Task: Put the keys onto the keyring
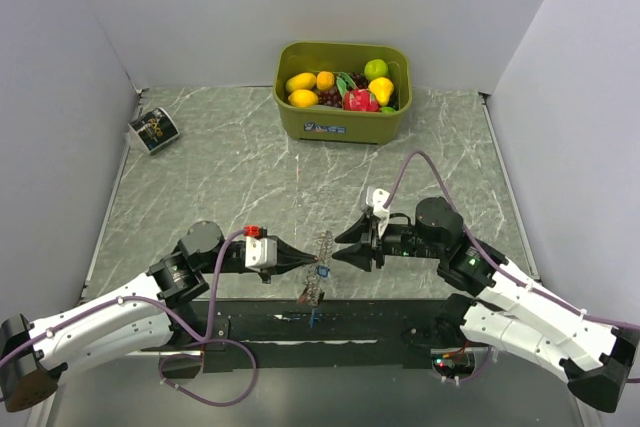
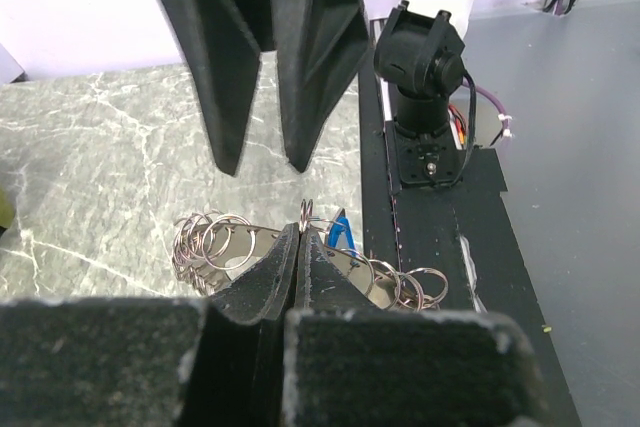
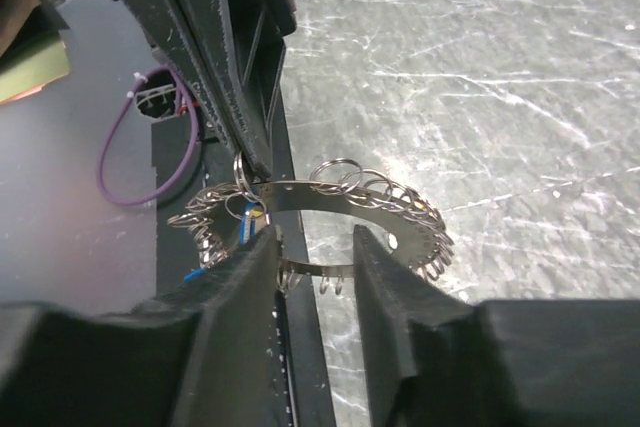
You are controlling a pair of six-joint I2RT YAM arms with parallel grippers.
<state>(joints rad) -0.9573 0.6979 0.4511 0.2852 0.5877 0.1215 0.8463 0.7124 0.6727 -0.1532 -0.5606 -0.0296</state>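
The keyring [image 2: 235, 245] is pinched by the left gripper [image 2: 300, 245] (right gripper [image 3: 315, 247] open just short of it) and could be twisted loose if the blue key [image 2: 341, 230] is snagged.

The keyring [image 3: 330, 192] is showing as bright polished metal. The blue key [image 2: 341, 231], at 3 o'clock of the left gripper [image 2: 300, 239], is reading as glossy plastic. Its fingers [image 2: 255, 292] are looking matt black (finely grained). The tabletop [image 1: 230, 167] is appearing smooth, marble-patterned, faintly sheened.

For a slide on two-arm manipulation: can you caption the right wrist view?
Open right gripper faces the keyring, a band hung with small rings, while the left gripper pinches it.
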